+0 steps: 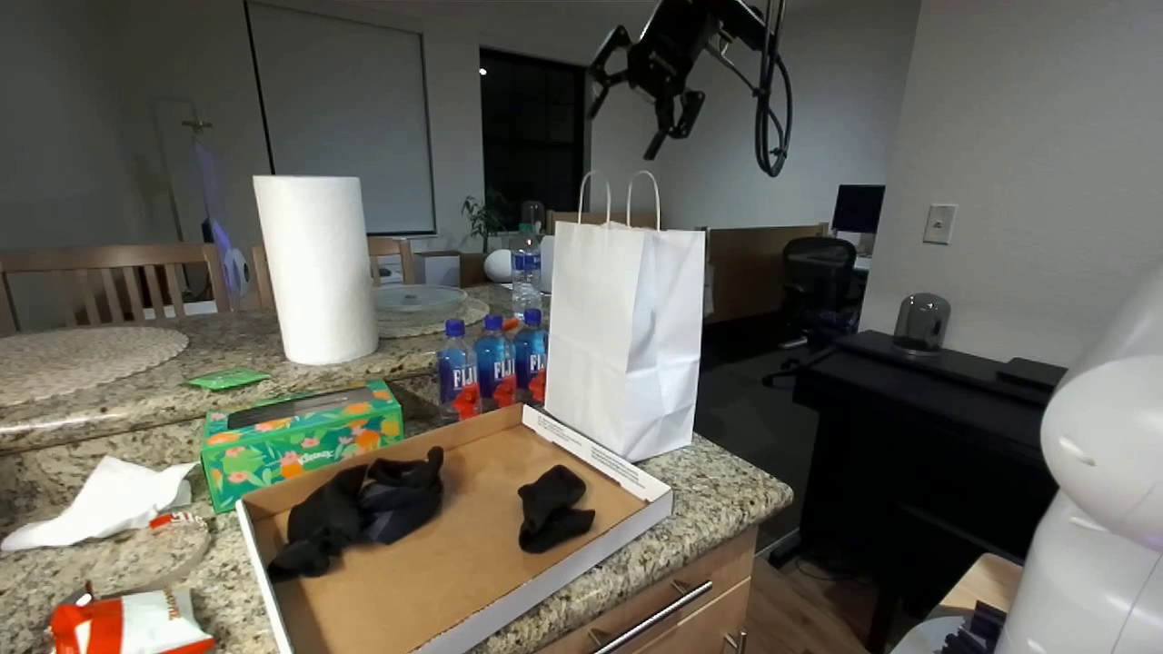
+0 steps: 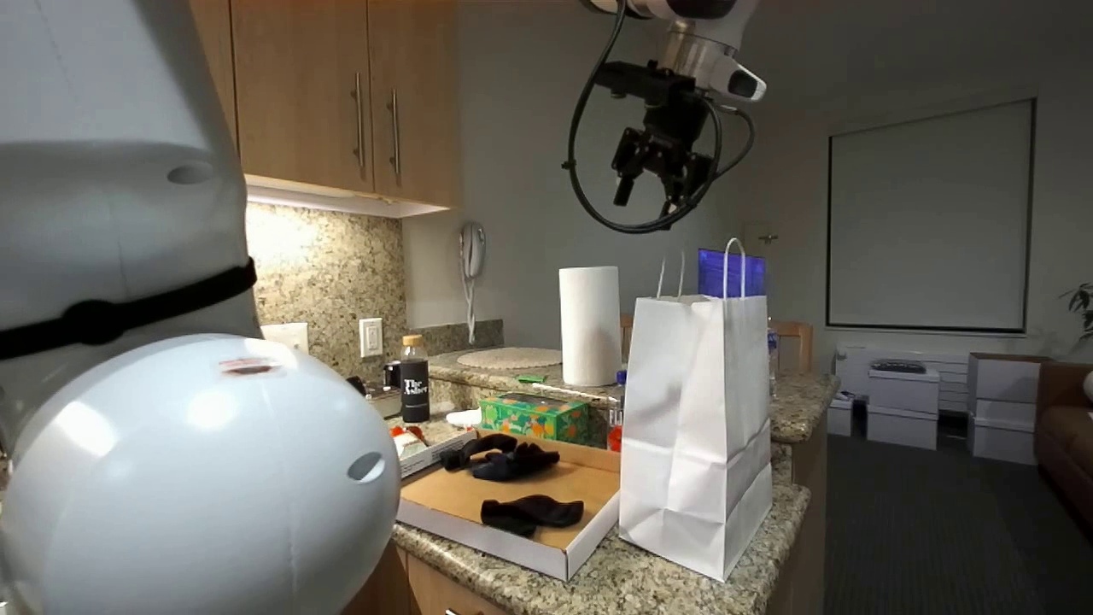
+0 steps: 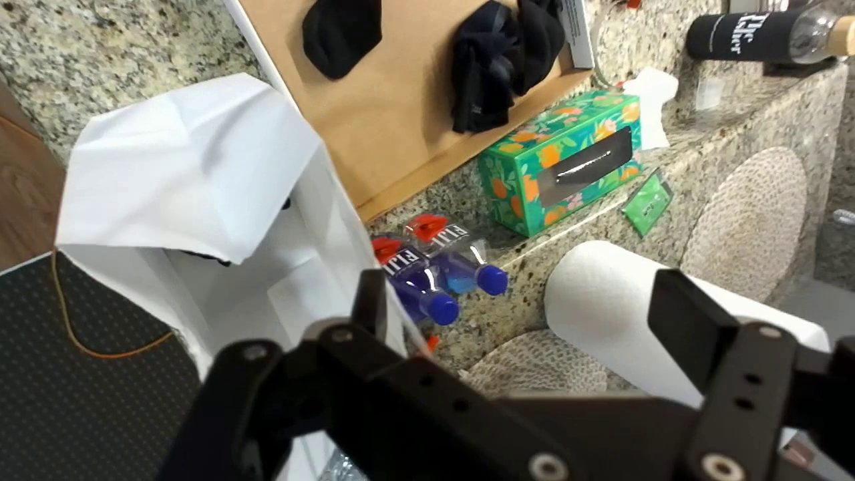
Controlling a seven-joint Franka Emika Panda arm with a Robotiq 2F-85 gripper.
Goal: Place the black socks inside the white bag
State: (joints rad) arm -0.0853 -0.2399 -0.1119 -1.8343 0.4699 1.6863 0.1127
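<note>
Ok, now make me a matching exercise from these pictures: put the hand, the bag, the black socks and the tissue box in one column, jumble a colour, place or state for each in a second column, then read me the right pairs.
Things:
1. hand
2. bag
3. black socks
4. tissue box

Descriptions:
A. white, standing upright
B. green, with a printed pattern
C. open, in midair, higher than the bag
D. some lie in the cardboard tray

Pairs: 1-C, 2-A, 3-D, 4-B
</note>
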